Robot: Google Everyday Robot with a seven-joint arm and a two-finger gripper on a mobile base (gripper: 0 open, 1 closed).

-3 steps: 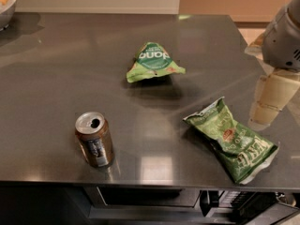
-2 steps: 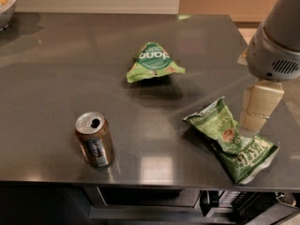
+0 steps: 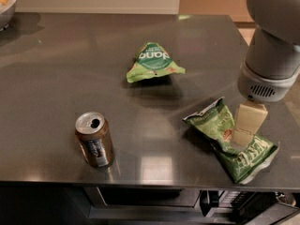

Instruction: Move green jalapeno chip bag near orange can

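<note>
The green jalapeno chip bag [image 3: 232, 139] lies crinkled and elongated at the front right of the dark table, with pale lettering and a small red spot. The orange can [image 3: 94, 139] stands upright at the front left, silver top with its opening showing, far from the bag. My gripper [image 3: 247, 125] hangs from the grey arm at the right and sits directly over the middle of the chip bag, its beige finger still above the bag's surface.
A smaller triangular green bag [image 3: 153, 62] with a dark round logo lies mid-table behind the can and the chip bag. A bowl [image 3: 6, 3] sits at the far left corner. The table's front edge [image 3: 140, 185] runs just below the can and bag.
The arm has moved down, bringing the gripper closer to the chip bag. The bag and can have not moved.
</note>
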